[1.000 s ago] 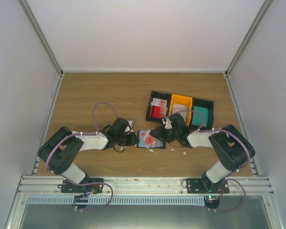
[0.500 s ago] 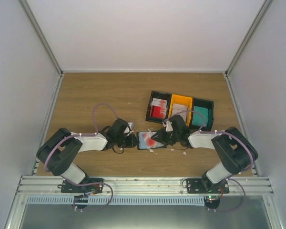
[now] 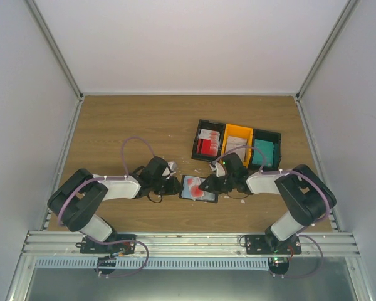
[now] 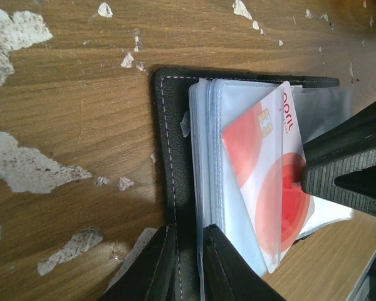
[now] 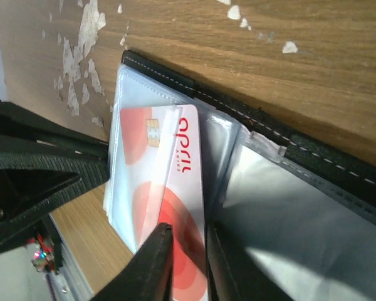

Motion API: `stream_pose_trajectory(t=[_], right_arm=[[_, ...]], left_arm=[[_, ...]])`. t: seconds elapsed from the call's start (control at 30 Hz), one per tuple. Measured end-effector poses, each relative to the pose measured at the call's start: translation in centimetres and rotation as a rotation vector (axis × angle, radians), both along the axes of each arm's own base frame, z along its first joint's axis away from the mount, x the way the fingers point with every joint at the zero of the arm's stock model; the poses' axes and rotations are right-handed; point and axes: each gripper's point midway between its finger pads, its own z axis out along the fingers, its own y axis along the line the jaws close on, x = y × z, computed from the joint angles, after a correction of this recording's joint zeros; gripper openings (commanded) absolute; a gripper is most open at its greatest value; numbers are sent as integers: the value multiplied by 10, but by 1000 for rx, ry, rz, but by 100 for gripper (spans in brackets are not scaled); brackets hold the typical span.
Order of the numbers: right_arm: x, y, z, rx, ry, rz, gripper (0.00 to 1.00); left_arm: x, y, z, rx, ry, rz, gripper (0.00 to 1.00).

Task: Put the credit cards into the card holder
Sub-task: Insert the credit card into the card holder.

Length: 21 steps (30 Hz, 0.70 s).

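Black card holder (image 4: 173,157), white stitching; credit card (image 4: 271,172) white, red circles.

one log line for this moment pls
step: insert card | left jaws: shut on wallet edge | right jaws: shut on card | card: partly in clear sleeve, not seated

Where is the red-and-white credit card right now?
Top view, table centre: the red-and-white credit card lies on the clear sleeves of the open card holder, pinched by the right tool.
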Motion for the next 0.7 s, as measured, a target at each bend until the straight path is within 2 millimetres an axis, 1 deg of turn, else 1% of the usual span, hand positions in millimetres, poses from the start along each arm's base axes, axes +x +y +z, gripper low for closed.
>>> stream_pose_trajectory(t=[0.07, 0.13, 0.3, 0.4, 0.57, 0.7], right_arm=[[-1, 1, 0, 7, 0, 16, 24], [-1, 4, 2, 15, -7, 35, 23], [-1, 6, -1, 16, -15, 63, 7], [-1, 6, 0, 21, -15, 64, 2], [1, 9, 9, 51, -39, 57, 0], [-2, 4, 10, 58, -33, 7, 1]], left_arm=[[0, 0, 0, -2, 0, -1, 16], [0, 0, 0, -2, 0, -1, 16], [0, 0, 0, -3, 0, -1, 16], [-1, 0, 0, -3, -2, -1, 16], [-7, 3, 0, -1, 3, 3, 16], [-12, 3, 0, -4, 7, 0, 15]])
